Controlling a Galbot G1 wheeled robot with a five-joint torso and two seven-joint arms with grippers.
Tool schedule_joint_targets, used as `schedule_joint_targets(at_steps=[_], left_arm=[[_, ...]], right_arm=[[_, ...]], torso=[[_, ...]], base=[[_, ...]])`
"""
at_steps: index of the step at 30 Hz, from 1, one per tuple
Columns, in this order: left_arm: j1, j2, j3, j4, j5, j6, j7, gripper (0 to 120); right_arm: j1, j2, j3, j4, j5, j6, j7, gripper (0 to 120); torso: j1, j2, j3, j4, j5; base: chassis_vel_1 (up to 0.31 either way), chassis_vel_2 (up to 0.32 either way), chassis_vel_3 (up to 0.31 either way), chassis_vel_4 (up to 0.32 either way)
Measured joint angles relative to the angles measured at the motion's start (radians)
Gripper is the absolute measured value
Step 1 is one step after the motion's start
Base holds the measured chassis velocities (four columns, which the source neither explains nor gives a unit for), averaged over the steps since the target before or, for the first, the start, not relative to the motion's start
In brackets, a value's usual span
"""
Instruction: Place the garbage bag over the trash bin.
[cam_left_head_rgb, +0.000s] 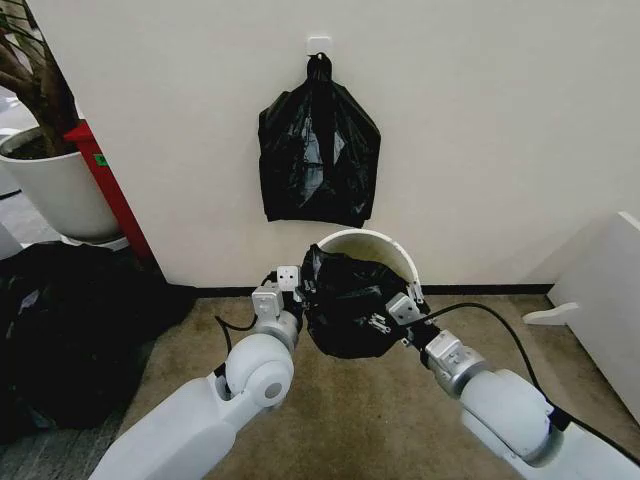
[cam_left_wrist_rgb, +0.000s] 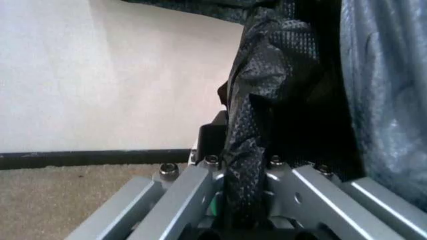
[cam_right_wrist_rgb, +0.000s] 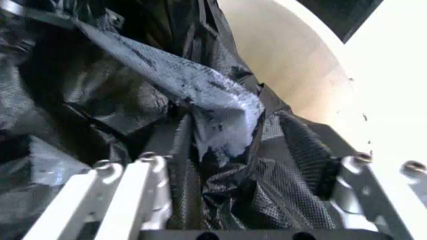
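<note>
Garbage bag (cam_left_head_rgb: 345, 305): bunched over trash bin (cam_left_head_rgb: 385, 243) mouth, pinched by left hand (cam_left_head_rgb: 290, 283) (clamped on plastic), right hand closing on it. Risk: thin film tearing or slipping off the rim.

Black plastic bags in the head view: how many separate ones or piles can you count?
3. The garbage bag is over the trash bin, held by the left gripper, with the right gripper closing on it. A knotted bag bundle hangs on the wall. A dark heap lies left; it may hide more.
</note>
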Motion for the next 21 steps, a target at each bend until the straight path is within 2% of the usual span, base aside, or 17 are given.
schedule_joint_targets(at_steps=[3, 8, 9, 13, 21], left_arm=[[-0.001, 0.000, 0.002, 0.000, 0.000, 0.000, 0.001, 1], [-0.002, 0.004, 0.011, 0.000, 0.014, 0.000, 0.018, 1], [-0.002, 0.004, 0.011, 0.000, 0.014, 0.000, 0.018, 1], [0.009, 0.010, 0.020, 0.001, 0.050, -0.003, 0.040, 1], [0.035, 0.026, 0.024, 0.019, 0.123, -0.003, 0.092, 1]], right_arm=[[0.005, 0.002, -0.003, -0.008, -0.001, 0.005, 0.003, 39], [0.049, 0.008, -0.004, -0.027, 0.037, 0.015, 0.045, 17], [0.049, 0.008, -0.004, -0.027, 0.037, 0.015, 0.045, 17], [0.080, 0.014, -0.004, -0.052, 0.078, 0.028, 0.100, 0], [0.110, -0.015, 0.042, 0.041, 0.184, 0.011, 0.155, 0]], torso=[[0.000, 0.000, 0.000, 0.0000, 0.0002], [0.000, 0.000, 0.000, 0.0000, 0.0001], [0.000, 0.000, 0.000, 0.0000, 0.0001], [0.000, 0.000, 0.000, 0.0000, 0.0002], [0.000, 0.000, 0.000, -0.0001, 0.0001]], base=[[0.000, 0.000, 0.000, 0.000], [0.000, 0.000, 0.000, 0.000], [0.000, 0.000, 0.000, 0.000], [0.000, 0.000, 0.000, 0.000], [0.000, 0.000, 0.000, 0.000]])
